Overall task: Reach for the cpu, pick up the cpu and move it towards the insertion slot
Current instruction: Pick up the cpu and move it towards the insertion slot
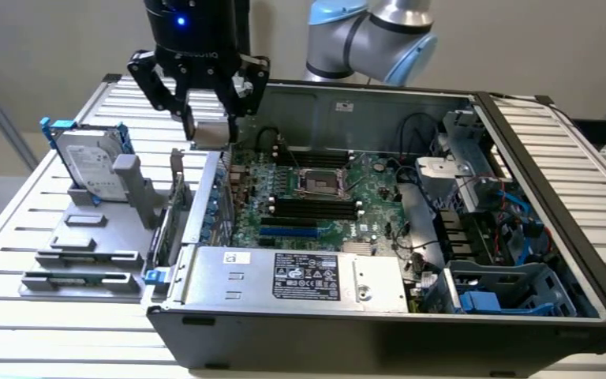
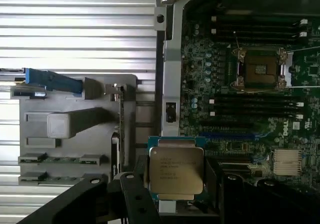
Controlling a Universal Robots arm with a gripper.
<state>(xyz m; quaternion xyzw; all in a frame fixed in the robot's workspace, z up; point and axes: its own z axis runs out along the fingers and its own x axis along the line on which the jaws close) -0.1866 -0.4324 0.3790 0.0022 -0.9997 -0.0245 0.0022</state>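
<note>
My black gripper (image 1: 211, 133) grips the small silvery square cpu (image 2: 176, 170) above the computer case's edge. I should carry it level toward the silver-framed black insertion slot (image 1: 318, 183).

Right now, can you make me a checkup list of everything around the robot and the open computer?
Surface: ribbed metal table.
Job's things: cpu held in the air; insertion slot open on the green board.
Clutter: hard drive with blue brackets upright in a grey holder.
Grippers: pincer shut on the cpu, above the case's edge.
Cables: black and blue wires inside the computer case.
Surroundings: pale wall.
</note>
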